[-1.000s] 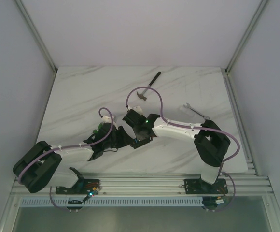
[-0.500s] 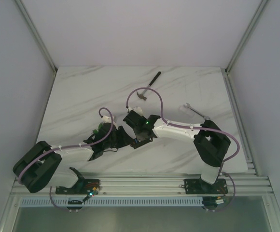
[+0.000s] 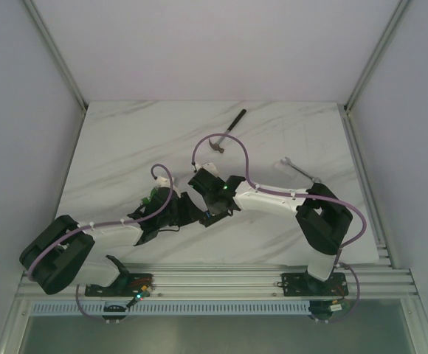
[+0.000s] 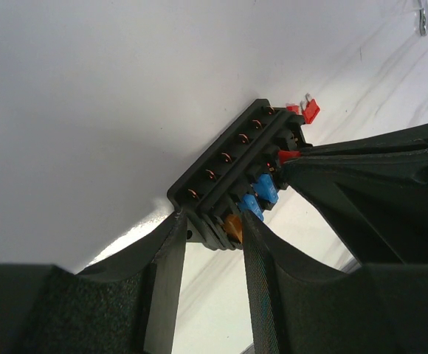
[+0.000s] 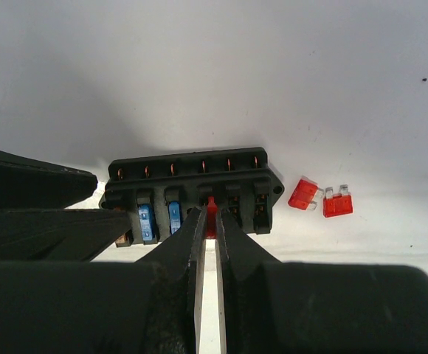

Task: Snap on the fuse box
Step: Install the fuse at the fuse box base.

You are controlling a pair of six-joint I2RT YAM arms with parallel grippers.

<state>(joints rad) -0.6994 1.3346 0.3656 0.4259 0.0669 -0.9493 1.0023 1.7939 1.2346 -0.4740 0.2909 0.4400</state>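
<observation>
The fuse box [image 5: 192,173] is a black block lying flat on the white table, with two blue fuses [image 5: 147,220] and an orange one [image 4: 232,227] seated in it. My left gripper [image 4: 212,221] is part open around the near end of the fuse box [image 4: 229,166]. My right gripper [image 5: 208,210] is shut on a red fuse [image 5: 212,215] that stands in a middle slot. In the top view both grippers meet at mid-table, left gripper [image 3: 175,214] and right gripper [image 3: 206,215], and they hide the box.
Two loose red fuses [image 5: 302,193] [image 5: 338,203] lie just right of the box. A hammer [image 3: 225,133] lies at the back centre, a wrench [image 3: 297,169] to the right, and a small green part [image 3: 149,198] beside the left wrist.
</observation>
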